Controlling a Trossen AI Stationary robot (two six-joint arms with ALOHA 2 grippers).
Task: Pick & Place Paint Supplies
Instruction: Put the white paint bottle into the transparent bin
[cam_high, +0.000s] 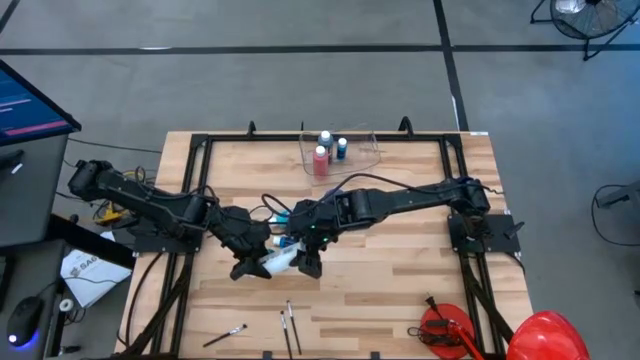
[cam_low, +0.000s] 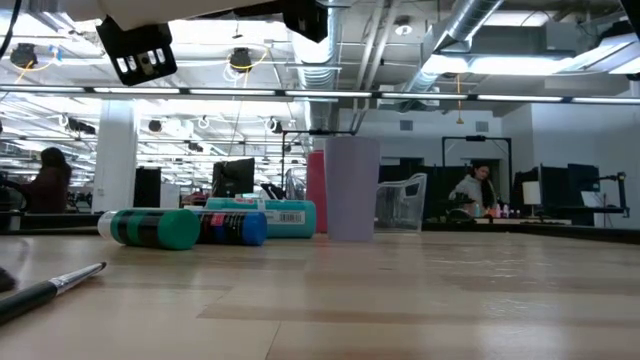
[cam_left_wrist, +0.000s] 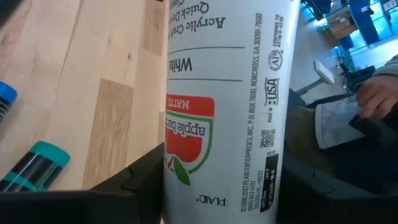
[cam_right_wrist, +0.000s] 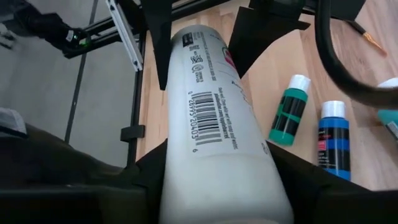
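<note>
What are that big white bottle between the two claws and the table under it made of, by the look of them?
The white paint bottle looks like smooth, slightly glossy plastic: soft highlights along its rounded side, text and barcode printed on it. The left gripper and right gripper both flank it. The table looks like pale wooden planks, with visible strips and grain; sealed or bare, I cannot tell.

Left tool (cam_high: 262, 268), right tool (cam_high: 302, 262) (apparently both gripping)
</note>
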